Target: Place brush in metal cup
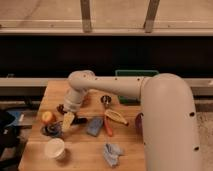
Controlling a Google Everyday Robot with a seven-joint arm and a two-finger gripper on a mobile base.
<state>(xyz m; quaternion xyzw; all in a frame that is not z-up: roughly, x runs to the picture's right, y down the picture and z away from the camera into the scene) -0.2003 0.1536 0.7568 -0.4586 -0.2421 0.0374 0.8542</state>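
Note:
The brush lies on the left part of the wooden table (80, 155). Its black handle (81, 120) points right and its round dark head (52, 131) is at the left. My gripper (67, 122) hangs from the white arm directly over the brush, between head and handle, some way above the table. The metal cup (106, 100) stands upright about a hand's width to the right and farther back, small and shiny. The cup's inside is not visible.
An orange object (47, 116) sits next to the brush head. A white cup (55, 148) stands at the front left. A blue sponge (94, 126), a yellow-red item (114, 120) and a grey-blue cloth (112, 152) lie mid-table. A green tray (131, 80) is behind.

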